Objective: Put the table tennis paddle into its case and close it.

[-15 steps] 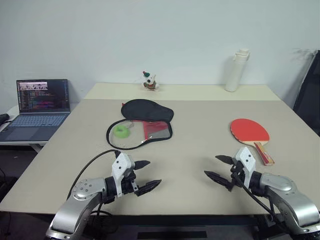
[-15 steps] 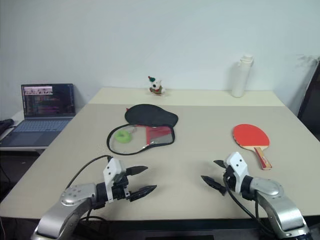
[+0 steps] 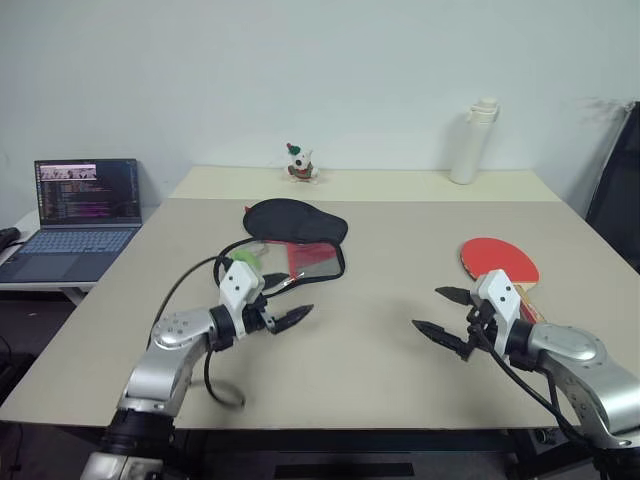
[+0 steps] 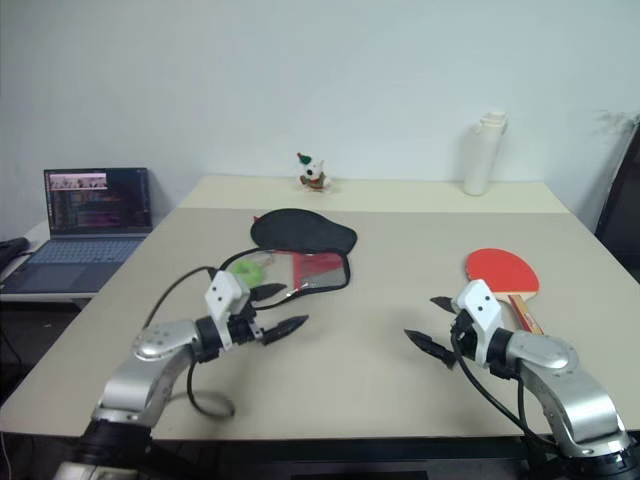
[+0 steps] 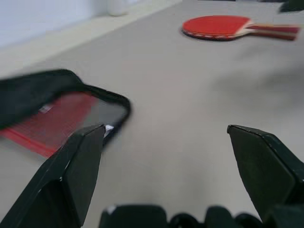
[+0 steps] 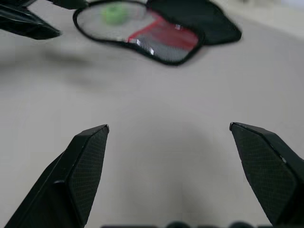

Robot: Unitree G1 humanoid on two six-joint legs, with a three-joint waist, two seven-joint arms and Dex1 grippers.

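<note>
On the beige bench [image 3: 380,340], the case [image 3: 285,240] lies left of centre, unzipped and folded open: its black half is flipped back toward the far edge, and the near half shows a red panel and a grey mesh pocket ringed by the black zip edge. A small green ring [image 3: 243,261] sits in the open near half, on its left side. The paddle [image 3: 499,262] lies flat well to the right of the case, red face up, its striped wooden handle pointing toward the near right corner of the bench.

The left gripper [image 3: 283,301] hovers just in front of the case's near edge, jaws wide apart and holding nothing; its upper finger overlaps the zip rim in the head views, though whether it touches cannot be told. In the left wrist view the case's red and mesh corner [image 5: 71,116] sits beyond one finger and the paddle [image 5: 216,27] lies far ahead.

The right gripper [image 3: 440,313] hangs above the bare bench just beside the paddle's handle, jaws also spread wide and empty. The right wrist view looks across the bench to the open case [image 6: 156,28], with the ring [image 6: 113,13] inside it.

At the back stand a small toy figure [image 3: 298,162] and a white bottle [image 3: 473,141]. An open laptop [image 3: 75,215] rests on a lower surface to the left.
</note>
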